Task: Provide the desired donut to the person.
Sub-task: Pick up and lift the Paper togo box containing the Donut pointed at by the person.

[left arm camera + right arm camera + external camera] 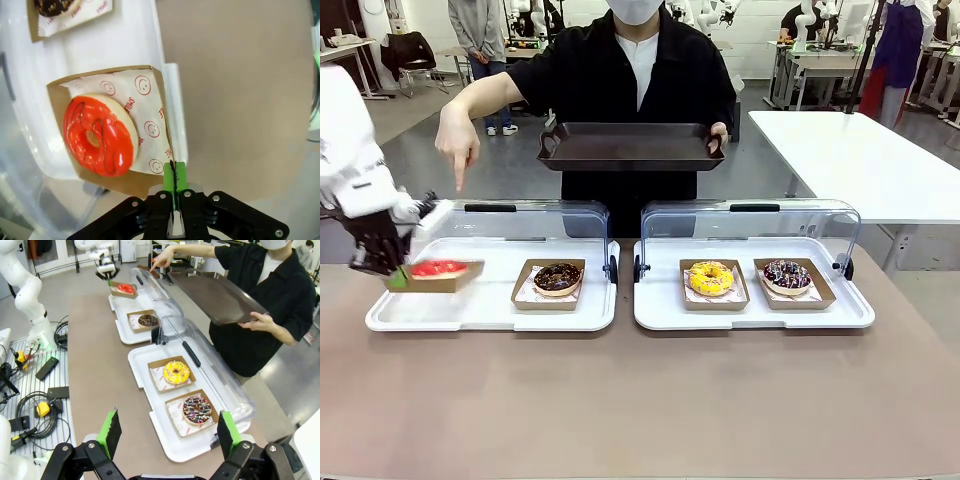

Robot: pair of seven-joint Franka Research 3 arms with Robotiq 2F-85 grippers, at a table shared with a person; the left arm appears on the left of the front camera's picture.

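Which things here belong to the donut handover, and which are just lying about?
In play: red donut, its cardboard tray, left gripper shut on the tray's edge, person's pointing hand, dark serving tray.
Lying about: chocolate donut, yellow donut, sprinkled donut, open right gripper, cables.

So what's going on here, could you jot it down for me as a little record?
Left gripper: shut on the edge of a cardboard tray
In that tray: red donut
Right gripper: open, holding nothing
Person: one hand points down toward the red donut, the other holds a dark tray
Other donuts: chocolate donut, yellow donut, sprinkled donut
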